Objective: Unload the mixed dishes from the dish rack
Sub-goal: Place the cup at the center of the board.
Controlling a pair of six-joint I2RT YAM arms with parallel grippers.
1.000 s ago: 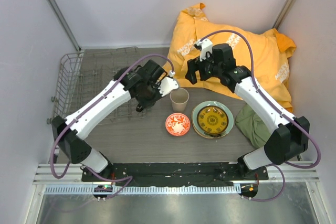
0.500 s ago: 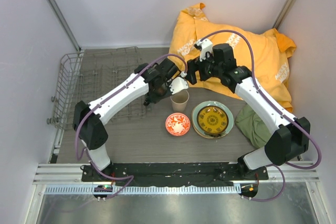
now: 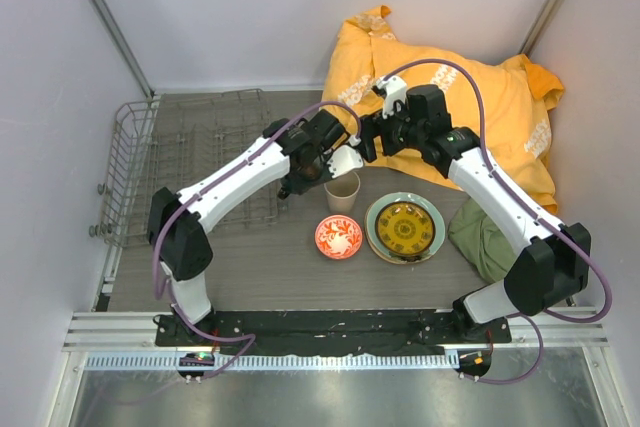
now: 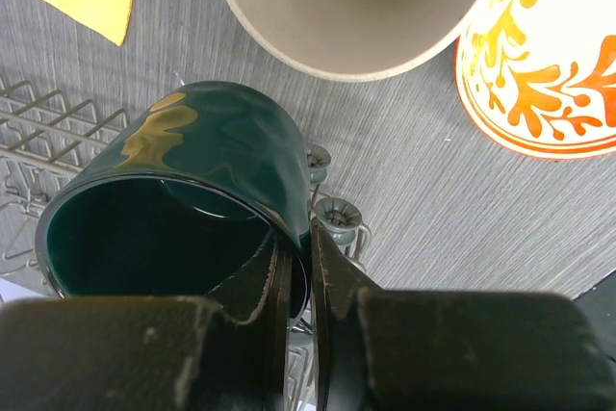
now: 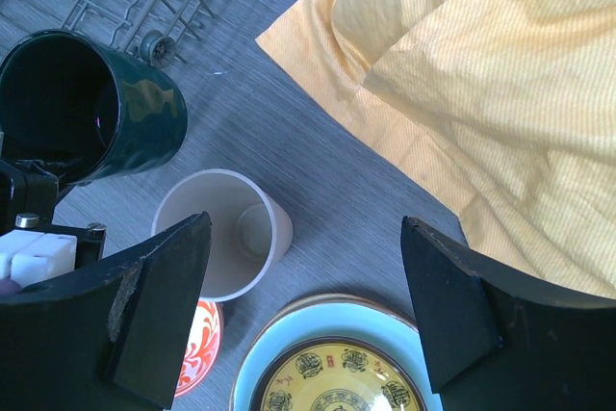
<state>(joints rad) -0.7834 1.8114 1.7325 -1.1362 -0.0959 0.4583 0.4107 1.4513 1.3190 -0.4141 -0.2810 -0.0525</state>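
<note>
My left gripper (image 3: 300,169) is shut on the rim of the dark green mug (image 4: 192,170), one finger (image 4: 260,295) inside and one outside. It holds the mug tilted over the dish rack's right corner (image 4: 332,214), just left of the beige cup (image 3: 342,190). The mug also shows in the right wrist view (image 5: 115,108). The white-and-red bowl (image 3: 338,236) and the yellow patterned plate (image 3: 404,228), lying on the pale green plate (image 3: 430,211), sit on the table. My right gripper (image 5: 306,267) is open and empty above the cup (image 5: 226,233). The wire dish rack (image 3: 190,157) holds no dishes.
An orange cloth (image 3: 450,97) is heaped at the back right, close behind my right gripper (image 3: 372,137). A green cloth (image 3: 482,237) lies right of the plates. Walls close in on the left, back and right sides.
My left arm has carried the mug slightly to the right, still over the rack's corner beside the beige cup. The right arm has barely moved.
</note>
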